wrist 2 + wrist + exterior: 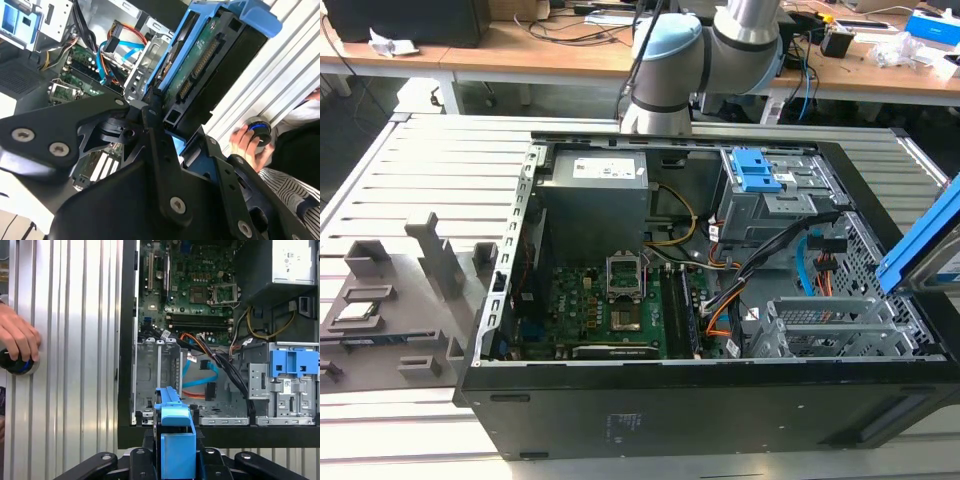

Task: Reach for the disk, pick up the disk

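Starting right up close with the gripper [172, 132]: clamping down on the disk [205, 65], black fingers [207, 460] pressing in on either side of its bright blue bracket. Holding it edge-up and clear of the open computer case [620, 420], out past the case's side wall rather than down inside. Hanging just to the side of the empty grey drive cage [155, 370], going by the first wrist view.

Judging the step: looking like reaching is done and picking up is pretty much in hand, with the disk [920, 250] already sitting up off everything. Guessing any further move is calling for a steady squeeze and for keeping the bracket away from the case rim and the orange and blue cables [200, 375] below the gripper.

Also noticing a person's hand [17, 342] off to one side of the gripper, resting on a small round blue-and-black thing on the ribbed metal table [75, 340], well apart from the disk.

Hard-to-see stuff: getting only the green circuit-board side and the connector edge in the second wrist view, so not confirming any label. Not making out the actual pad contact, being tucked behind the bracket. Losing most of the disk off the exterior view's right edge too.
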{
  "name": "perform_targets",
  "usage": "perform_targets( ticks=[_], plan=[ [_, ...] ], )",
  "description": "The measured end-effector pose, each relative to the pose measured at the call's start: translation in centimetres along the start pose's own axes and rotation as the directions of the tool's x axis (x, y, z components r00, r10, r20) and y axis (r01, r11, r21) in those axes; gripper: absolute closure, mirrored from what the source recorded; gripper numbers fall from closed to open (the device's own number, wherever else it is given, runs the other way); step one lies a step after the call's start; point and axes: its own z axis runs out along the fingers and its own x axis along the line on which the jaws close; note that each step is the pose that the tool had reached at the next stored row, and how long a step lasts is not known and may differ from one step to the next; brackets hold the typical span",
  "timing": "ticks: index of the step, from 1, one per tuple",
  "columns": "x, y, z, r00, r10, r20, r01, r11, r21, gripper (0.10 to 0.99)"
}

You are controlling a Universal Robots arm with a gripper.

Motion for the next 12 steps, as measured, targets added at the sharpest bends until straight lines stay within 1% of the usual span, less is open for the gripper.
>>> perform_targets(
  ticks=[2, 3, 5, 7, 9, 12],
  plan=[
    [0.07, 0.38, 0.01, 1.0, 0.0, -0.0001, 0.0, 1.0, 0.0, 0.722],
    [0.14, 0.76, 0.02, 1.0, 0.0, -0.0001, 0.0, 1.0, 0.0, 0.722],
    [0.22, 1.22, 0.04, 1.0, 0.0, -0.0002, 0.0, 1.0, 0.0, 0.722],
    [0.28, 1.53, 0.05, 1.0, 0.0, -0.0001, 0.0, 1.0, 0.0, 0.722],
    [0.37, 2.0, 0.07, 1.0, 0.0, -0.0001, 0.0, 1.0, 0.0, 0.722],
    [0.45, 2.34, 0.09, 1.0, 0.0, 0.0, 0.0, 1.0, 0.0, 0.722]
  ],
)
